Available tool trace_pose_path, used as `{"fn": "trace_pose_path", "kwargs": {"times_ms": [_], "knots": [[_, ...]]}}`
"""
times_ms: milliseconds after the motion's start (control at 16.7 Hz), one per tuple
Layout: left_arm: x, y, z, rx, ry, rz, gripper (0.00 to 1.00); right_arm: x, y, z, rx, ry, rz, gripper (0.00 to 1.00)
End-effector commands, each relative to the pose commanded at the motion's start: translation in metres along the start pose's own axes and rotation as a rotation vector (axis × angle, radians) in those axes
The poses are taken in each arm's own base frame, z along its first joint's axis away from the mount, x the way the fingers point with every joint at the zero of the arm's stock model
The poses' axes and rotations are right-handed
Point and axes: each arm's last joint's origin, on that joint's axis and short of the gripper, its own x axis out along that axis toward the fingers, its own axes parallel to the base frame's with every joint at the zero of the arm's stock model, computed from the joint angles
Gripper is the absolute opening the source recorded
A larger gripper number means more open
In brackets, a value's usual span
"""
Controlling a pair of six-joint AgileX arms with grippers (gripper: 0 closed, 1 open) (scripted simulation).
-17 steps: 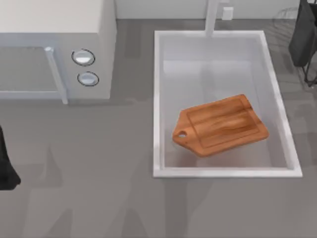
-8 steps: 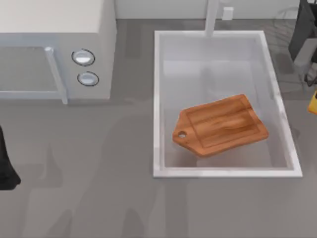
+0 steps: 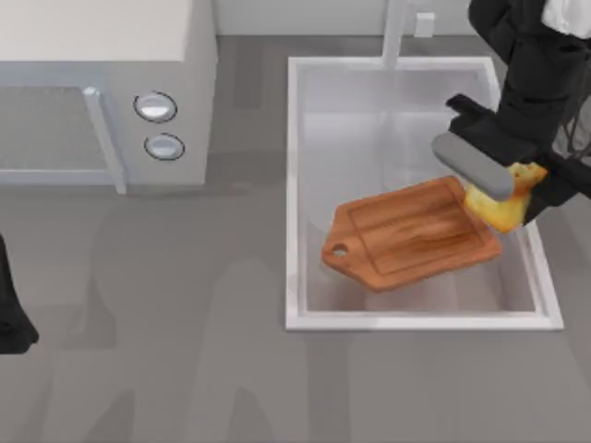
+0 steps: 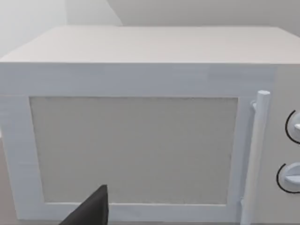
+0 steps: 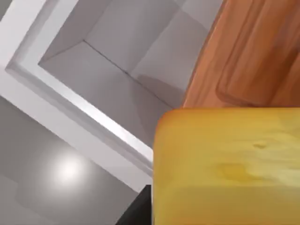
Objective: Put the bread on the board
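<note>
The reddish-brown wooden board point(image 3: 411, 233) lies tilted on the floor of the white sink point(image 3: 295, 185), handle hole toward the left. My right gripper point(image 3: 503, 189) hangs over the board's right end, shut on the yellow bread point(image 3: 503, 205). In the right wrist view the bread point(image 5: 229, 164) looms large and close, with the board point(image 5: 258, 56) beyond it and the sink's rim point(image 5: 75, 108) beside it. My left arm point(image 3: 11, 309) stays parked at the table's left edge.
A white microwave point(image 3: 102, 92) with a bar handle and two dials stands at the back left; the left wrist view faces its door point(image 4: 133, 150). A white faucet point(image 3: 397, 32) rises behind the sink. Grey countertop surrounds everything.
My right arm has swung in from the right edge, carrying the bread from beyond the sink's rim to above the board's right end. The board and left arm have not moved.
</note>
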Motion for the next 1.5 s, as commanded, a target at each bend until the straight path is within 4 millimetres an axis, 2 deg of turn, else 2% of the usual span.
{"fn": "trace_pose_path", "kwargs": {"times_ms": [300, 540, 660, 1020, 1500], "knots": [[0.000, 0.000, 0.000, 0.000, 0.000, 0.000, 1.00, 0.000, -0.031, 0.051, -0.595, 0.026, -0.021, 0.00], [0.000, 0.000, 0.000, 0.000, 0.000, 0.000, 1.00, -0.007, -0.042, 0.078, -0.853, 0.064, -0.051, 0.00], [0.000, 0.000, 0.000, 0.000, 0.000, 0.000, 1.00, -0.009, -0.044, 0.083, -0.898, 0.075, -0.059, 0.00], [0.000, 0.000, 0.000, 0.000, 0.000, 0.000, 1.00, -0.009, -0.043, 0.081, -0.892, 0.073, -0.058, 0.00], [0.000, 0.000, 0.000, 0.000, 0.000, 0.000, 1.00, 0.021, -0.047, 0.081, -0.901, 0.079, -0.067, 0.00]]}}
